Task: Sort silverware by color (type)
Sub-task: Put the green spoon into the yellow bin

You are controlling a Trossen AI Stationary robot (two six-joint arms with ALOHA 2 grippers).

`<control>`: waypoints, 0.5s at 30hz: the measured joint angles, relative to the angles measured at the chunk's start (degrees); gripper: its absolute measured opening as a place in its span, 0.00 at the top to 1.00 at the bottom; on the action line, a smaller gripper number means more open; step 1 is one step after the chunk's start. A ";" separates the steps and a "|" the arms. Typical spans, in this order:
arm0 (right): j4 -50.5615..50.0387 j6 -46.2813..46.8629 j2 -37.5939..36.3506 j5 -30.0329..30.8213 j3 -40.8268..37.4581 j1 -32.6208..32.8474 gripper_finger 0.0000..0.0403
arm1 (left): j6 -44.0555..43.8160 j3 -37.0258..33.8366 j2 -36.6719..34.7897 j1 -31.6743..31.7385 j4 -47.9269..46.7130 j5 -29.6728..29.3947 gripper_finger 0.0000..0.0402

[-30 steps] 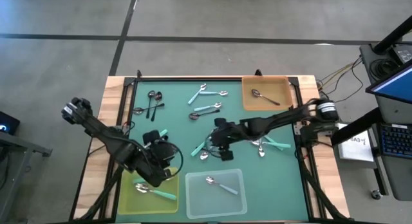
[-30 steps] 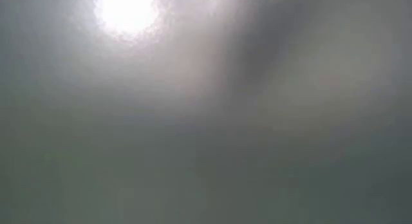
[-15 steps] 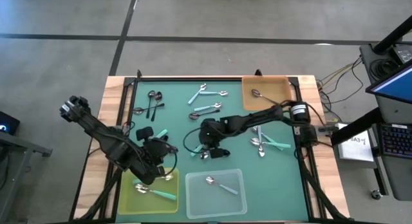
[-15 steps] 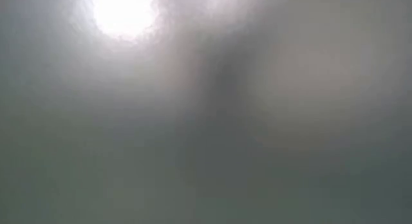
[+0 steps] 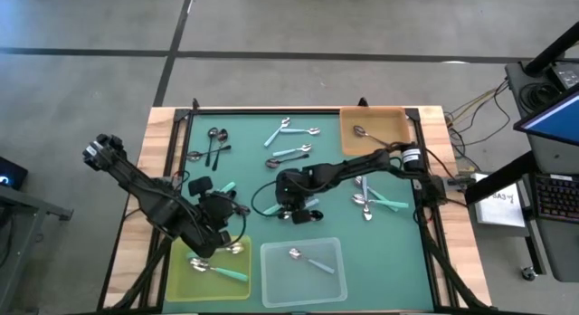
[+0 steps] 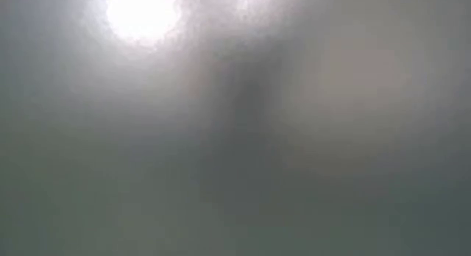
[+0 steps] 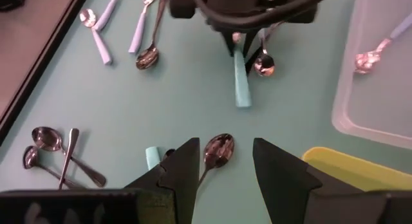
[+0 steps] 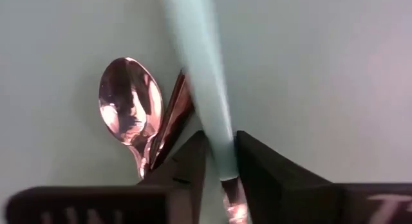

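Near the green mat's middle, my right gripper (image 5: 291, 209) (image 8: 221, 143) points steeply down, shut on a teal-handled spoon (image 7: 239, 82). A silver spoon (image 8: 129, 98) lies right beside it. My left gripper (image 5: 237, 209) (image 7: 225, 147) hovers open at the mat's left, near the yellow tray (image 5: 194, 279). A spoon's bowl (image 7: 219, 150) shows between its fingers; they do not touch it. Part of another teal handle (image 7: 152, 156) shows beside one finger. The low view shows only haze. My right gripper pinches the teal spoon's handle (image 8: 222, 156) between its two fingers, close to the shiny bowl end. The fingers slant down from the table's right side. The handle runs out ahead of them, its free end (image 7: 242, 102) low over the mat.
Loose spoons lie at the mat's far left (image 5: 214, 143), far middle (image 5: 288, 141) and right (image 5: 366, 202). The orange tray (image 5: 393, 138) at the far right, the clear tray (image 5: 276, 279) at the near edge and the yellow tray hold spoons.
My right gripper has moved toward the table's left edge and down, tipping more steeply, onto the teal-handled spoon near the mat's middle.
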 joint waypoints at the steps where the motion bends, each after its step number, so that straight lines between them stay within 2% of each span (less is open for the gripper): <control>1: -0.08 0.43 -0.25 0.13 -0.04 0.00 0.86 | -0.89 -0.63 0.00 -0.22 0.17 -0.58 0.68; 3: -0.30 1.15 -1.18 0.25 -0.13 -0.09 0.93 | -2.95 -2.70 -0.03 -1.15 1.72 -2.71 0.68; 6: -1.70 2.77 -2.72 2.35 -0.36 -0.23 0.93 | -4.77 -7.14 -0.30 -2.91 7.38 -6.72 0.68; 15: 0.83 8.84 -11.27 13.91 -0.37 -0.47 0.93 | -4.81 -22.55 -0.35 -4.44 36.22 -24.23 0.68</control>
